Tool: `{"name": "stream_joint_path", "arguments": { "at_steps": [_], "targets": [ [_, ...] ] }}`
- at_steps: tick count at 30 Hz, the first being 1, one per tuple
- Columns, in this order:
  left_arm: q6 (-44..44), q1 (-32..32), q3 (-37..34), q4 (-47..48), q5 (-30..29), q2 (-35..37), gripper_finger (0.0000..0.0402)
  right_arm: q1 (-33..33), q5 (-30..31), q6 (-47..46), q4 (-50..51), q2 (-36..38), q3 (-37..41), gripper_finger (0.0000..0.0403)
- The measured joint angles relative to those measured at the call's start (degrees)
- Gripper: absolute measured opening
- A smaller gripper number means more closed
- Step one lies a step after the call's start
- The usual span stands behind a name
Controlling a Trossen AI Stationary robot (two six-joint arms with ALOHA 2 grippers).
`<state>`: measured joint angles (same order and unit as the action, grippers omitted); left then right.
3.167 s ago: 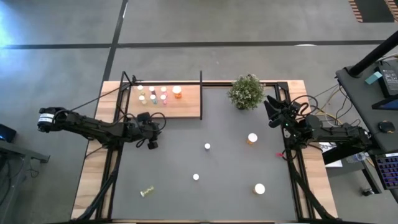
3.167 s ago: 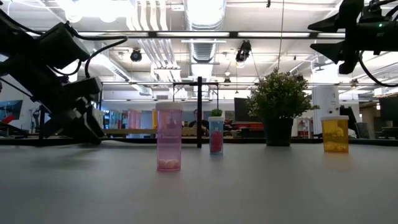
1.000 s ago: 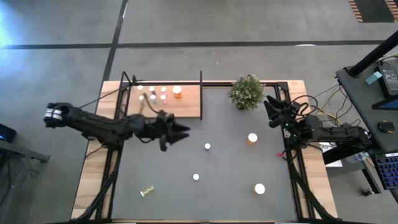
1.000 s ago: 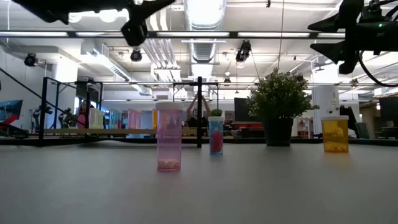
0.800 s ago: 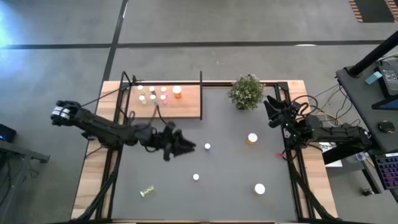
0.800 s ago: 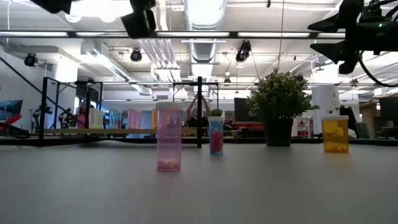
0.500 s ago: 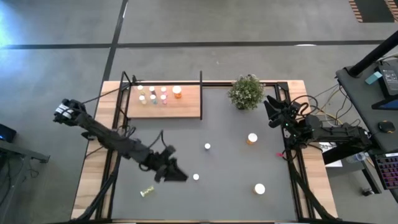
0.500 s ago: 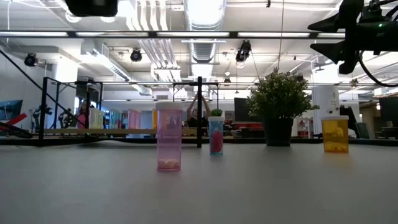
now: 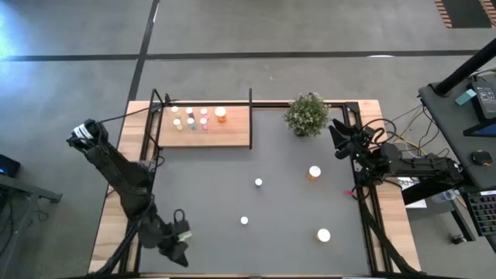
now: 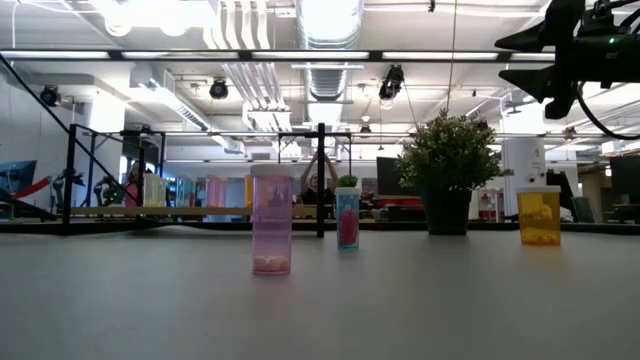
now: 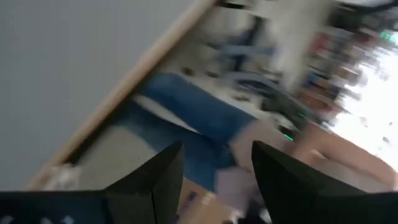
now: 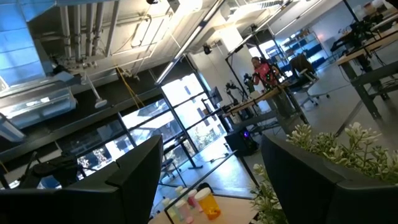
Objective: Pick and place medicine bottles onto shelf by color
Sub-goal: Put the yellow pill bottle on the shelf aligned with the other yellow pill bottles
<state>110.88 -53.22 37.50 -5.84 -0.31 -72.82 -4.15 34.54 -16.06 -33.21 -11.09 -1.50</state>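
Dark grey covers the tabletop point(image 9: 263, 155), with the light-wood shelf point(image 9: 205, 128) at its far left corner carrying a cluster of small medicine bottles point(image 9: 190, 118) and one orange bottle point(image 9: 221, 115). The potted plant point(image 9: 307, 114) stands at the far edge. The left gripper point(image 9: 177, 248) hangs over the near left corner, jaws apart with nothing between them. The right gripper point(image 9: 338, 136), also open and empty, waits beside the plant. Loose bottles stand mid-table: a large orange one point(image 9: 314, 172), a white-capped one point(image 9: 323, 235), a pink one point(image 10: 272, 218) and a smaller one point(image 10: 347, 217).
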Motion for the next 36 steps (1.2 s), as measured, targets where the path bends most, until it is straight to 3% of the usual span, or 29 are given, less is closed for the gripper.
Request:
{"name": "stream_joint_path", "arguments": {
  "at_steps": [7,14,28,36],
  "targets": [
    [3.89,-1.07,3.65,26.95,-0.36,0.0,0.0173,0.0,0.0,0.01,-0.01,0.01,0.0,0.026],
    [-6.36,-1.04,9.62,41.99,-0.78,-2.44,0.0173,0.0,0.01,0.01,-0.02,0.0,0.0,0.026],
    [-20.52,-0.95,17.78,47.77,-1.87,-17.34,0.0173,0.01,0.01,0.01,-0.01,0.01,0.0,0.026],
    [-23.29,-0.89,18.4,48.5,-3.06,-20.17,0.0171,0.0,-0.02,0.0,0.0,0.02,0.0,0.026]
  ]
}}
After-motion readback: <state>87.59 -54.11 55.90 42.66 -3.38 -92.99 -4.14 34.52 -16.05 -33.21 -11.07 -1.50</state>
